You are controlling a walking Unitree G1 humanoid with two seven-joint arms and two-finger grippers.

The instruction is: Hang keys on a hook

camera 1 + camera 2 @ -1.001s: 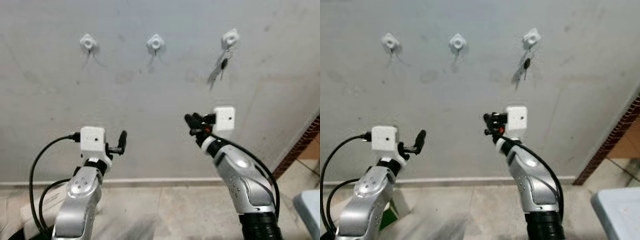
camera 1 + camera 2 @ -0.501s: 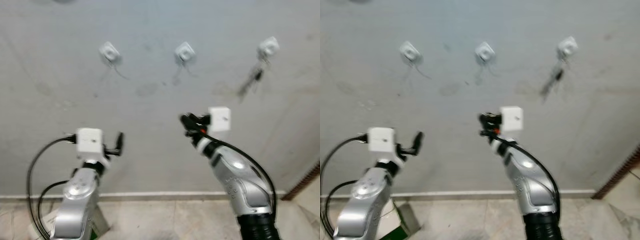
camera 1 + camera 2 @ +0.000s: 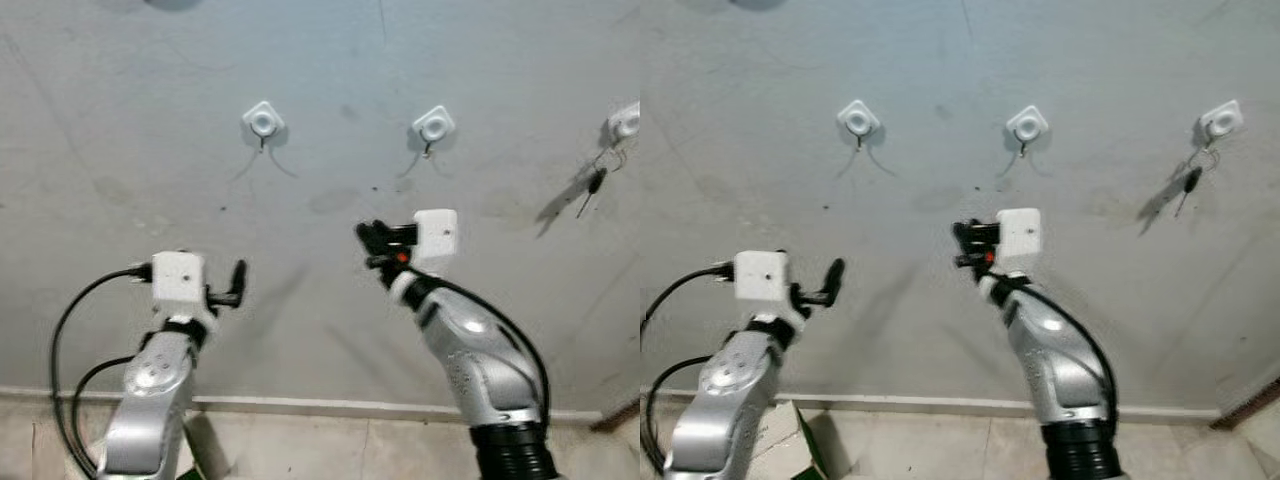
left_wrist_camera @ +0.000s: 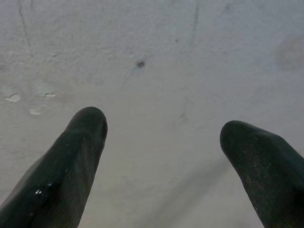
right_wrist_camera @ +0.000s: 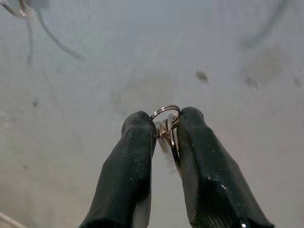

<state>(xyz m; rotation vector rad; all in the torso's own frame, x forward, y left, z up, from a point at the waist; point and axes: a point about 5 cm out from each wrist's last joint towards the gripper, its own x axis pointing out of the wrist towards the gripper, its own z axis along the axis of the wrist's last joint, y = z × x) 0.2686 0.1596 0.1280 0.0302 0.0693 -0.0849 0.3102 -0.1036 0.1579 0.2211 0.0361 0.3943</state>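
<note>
Three white hooks sit in a row on the grey wall: a left hook [image 3: 262, 122], a middle hook [image 3: 433, 125] and a right hook [image 3: 625, 122]. From the right hook hangs a set of keys [image 3: 592, 183]. My right gripper [image 3: 368, 245] is raised below and left of the middle hook, shut on a silver key ring [image 5: 166, 124] pinched between its fingertips. My left gripper [image 3: 237, 283] is held up lower on the left, below the left hook, open with nothing between its fingers [image 4: 78, 156].
A pale skirting strip [image 3: 330, 404] runs along the foot of the wall above the tiled floor [image 3: 940, 450]. A green and white box [image 3: 800, 450] stands on the floor by my left arm.
The camera has swung left and the hooks have shifted right in view. My right gripper stays raised with the key ring, now closer below the middle hook.
</note>
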